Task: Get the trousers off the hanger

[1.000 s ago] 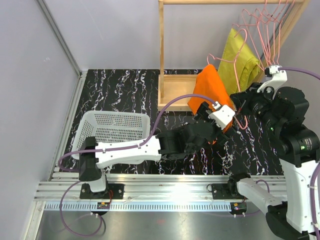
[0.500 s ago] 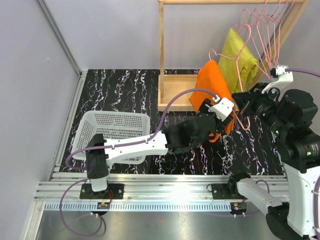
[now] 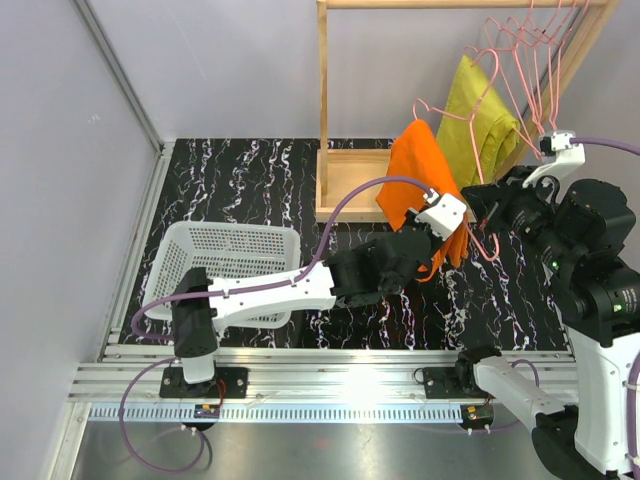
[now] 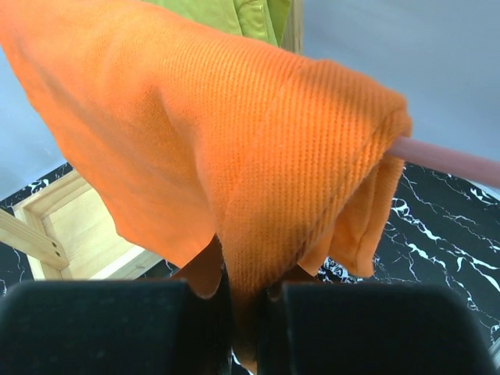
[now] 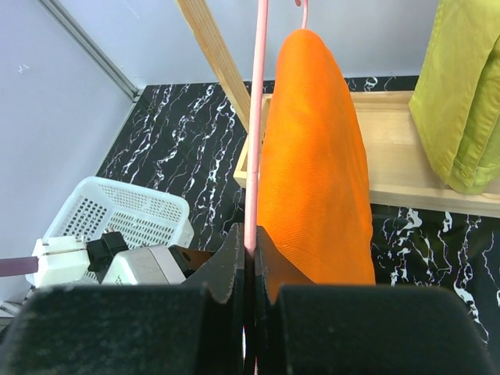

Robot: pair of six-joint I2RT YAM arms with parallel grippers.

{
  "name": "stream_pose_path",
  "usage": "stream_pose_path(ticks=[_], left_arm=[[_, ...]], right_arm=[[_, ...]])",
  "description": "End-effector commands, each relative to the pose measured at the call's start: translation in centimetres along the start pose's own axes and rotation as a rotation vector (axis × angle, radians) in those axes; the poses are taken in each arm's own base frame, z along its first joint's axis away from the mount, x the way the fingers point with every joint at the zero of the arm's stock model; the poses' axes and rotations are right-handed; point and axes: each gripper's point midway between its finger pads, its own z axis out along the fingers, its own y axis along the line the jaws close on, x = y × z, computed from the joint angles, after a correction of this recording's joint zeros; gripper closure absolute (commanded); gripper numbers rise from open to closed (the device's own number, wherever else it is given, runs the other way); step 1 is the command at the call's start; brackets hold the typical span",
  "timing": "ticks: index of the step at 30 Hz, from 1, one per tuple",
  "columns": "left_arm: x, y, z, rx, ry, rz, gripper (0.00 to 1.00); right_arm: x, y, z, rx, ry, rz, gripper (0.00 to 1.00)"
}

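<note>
Top external shows the trousers (image 3: pixel 425 178) hanging right of centre in the upper half of the frame. They are folded over the bar of the hanger (image 5: pixel 257 117) and clear of the bench (image 3: pixel 250 180). The left tool (image 4: pixel 244 305) sits in front of them, its jaws closed on a fold of orange cloth partway down. The left wrist view shows that fold running down into the narrow slit between the black fingers. It is hard to tell whether one layer or both is caught.

The right tool (image 5: pixel 250 254) is clamped on the pink wire. In its wrist view the wire runs straight up the frame, just left of the cloth.

The move turns on one relation. The cloth's long axis drops from the bar to the left tool, and the bar crosses it toward the right of the left wrist view. The likely way off is a pull down and toward the lower left of the top view, with the right tool holding the hanger.

That side has bare bench and the white basket (image 3: pixel 232 232). The wooden rack (image 3: pixel 323 100) and the yellow-green garment (image 3: pixel 480 120) crowd the upper right.
</note>
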Motion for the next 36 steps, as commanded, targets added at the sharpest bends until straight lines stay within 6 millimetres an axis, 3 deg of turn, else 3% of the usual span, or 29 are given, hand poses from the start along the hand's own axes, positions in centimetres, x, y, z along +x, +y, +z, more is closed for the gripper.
stream_pose_path(ticks=[1,9,13,18,28,36], left_arm=[[-5.6,2.5,-1.5,-0.053,-0.117,-0.096,1.00],[-9.1,5.8,-3.7,-0.102,-0.194,-0.158,1.00],[-10.8,7.4,-4.5,-0.120,-0.228,-0.174,1.00],[-13.0,9.2,-5.8,-0.165,-0.279,-0.178,1.00],[-19.3,12.5,-10.6,-0.147,-0.406,-0.216,1.00],[-22.1,18.4,-14.2,-0.314,-0.455,-0.201,1.00]], right_arm=[[-6.5,2.3,-1.4,-0.088,-0.271,-0.059,1.00],[-4.0,0.2,0.5,-0.011,-0.217,-0.039,1.00],[-1.2,-0.8,2.3,0.001,-0.154,-0.012,1.00],[0.6,-1.0,3.6,-0.011,-0.133,0.051,1.00],[5.9,-4.1,7.8,0.093,-0.001,0.096,1.00],[9.1,-5.7,7.9,0.142,0.058,0.080,1.00]])
